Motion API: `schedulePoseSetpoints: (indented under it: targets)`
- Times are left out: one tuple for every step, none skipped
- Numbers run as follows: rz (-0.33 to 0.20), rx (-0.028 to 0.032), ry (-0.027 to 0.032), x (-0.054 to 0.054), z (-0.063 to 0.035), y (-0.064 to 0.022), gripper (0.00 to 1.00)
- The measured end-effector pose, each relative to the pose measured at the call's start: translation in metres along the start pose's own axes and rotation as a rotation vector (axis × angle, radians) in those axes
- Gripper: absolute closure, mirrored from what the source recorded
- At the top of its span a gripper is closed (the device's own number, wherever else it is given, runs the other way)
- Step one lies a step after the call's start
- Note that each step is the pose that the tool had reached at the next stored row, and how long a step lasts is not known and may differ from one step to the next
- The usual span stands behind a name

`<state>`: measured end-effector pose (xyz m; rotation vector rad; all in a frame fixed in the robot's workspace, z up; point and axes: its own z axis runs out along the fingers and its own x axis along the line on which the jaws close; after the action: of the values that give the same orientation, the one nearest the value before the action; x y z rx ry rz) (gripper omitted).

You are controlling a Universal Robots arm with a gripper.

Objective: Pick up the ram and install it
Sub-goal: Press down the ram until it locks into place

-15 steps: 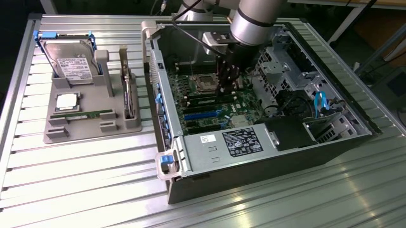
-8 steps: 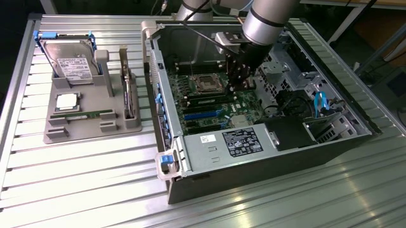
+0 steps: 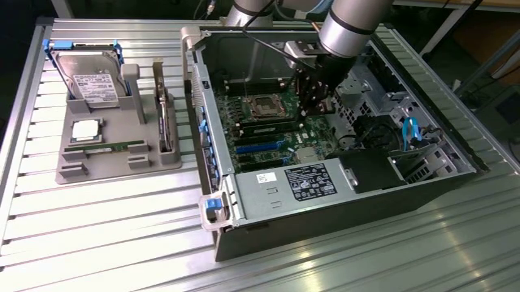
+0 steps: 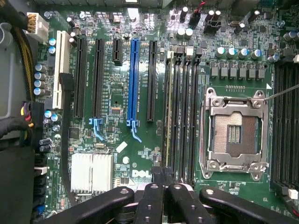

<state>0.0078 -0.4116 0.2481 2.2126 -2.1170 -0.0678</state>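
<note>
Clenched gripper [image 4: 163, 198] low over the motherboard [image 4: 112, 135], fingertips just behind the ram [image 4: 167, 116], apparently edge-on in the nearest memory slot [image 4: 180, 116]. Risk: uneven pressing, one end unlatched, stick tilted, slot strained.

You are looking at a robotics lab or assembly test cell set up for computer hardware work. The bench [image 3: 97, 237] is ribbed aluminium profile, typical of industrial automation rigs. At its centre lies an open desktop computer case [image 3: 341, 201] with its motherboard [image 4: 121, 140] exposed, showing the empty processor socket [image 4: 235, 133] and expansion slots. At nine o'clock from the case sits a grey moulded fixture [image 3: 114, 152] holding parts in shaped pockets, among them a hard drive [image 3: 91, 76]. At twelve o'clock, a robot arm [image 3: 349, 24] reaches in.
</note>
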Motion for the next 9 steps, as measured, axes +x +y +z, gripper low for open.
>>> schedulePoseSetpoints:
  targets:
    - [0.000, -0.0001, 0.0000, -0.0001, -0.0002, -0.0014, 0.89]
    - [0.000, 0.0000, 0.0001, -0.0004, -0.0003, -0.0034, 0.89]
    - [0.000, 0.0000, 0.0000, -0.0005, -0.0004, -0.0042, 0.89]
    - [0.000, 0.0000, -0.0001, -0.0007, -0.0003, -0.0049, 0.89]
    - [0.000, 0.0014, 0.0000, -0.0008, -0.0003, -0.0050, 0.89]
    - [0.000, 0.0066, 0.0002, -0.0008, -0.0003, -0.0050, 0.89]
    - [0.000, 0.0158, 0.0008, -0.0007, -0.0001, -0.0050, 0.89]
    - [0.000, 0.0255, 0.0012, -0.0007, 0.0003, -0.0047, 0.89]
    - [0.000, 0.0264, 0.0012, -0.0008, 0.0003, -0.0047, 0.89]
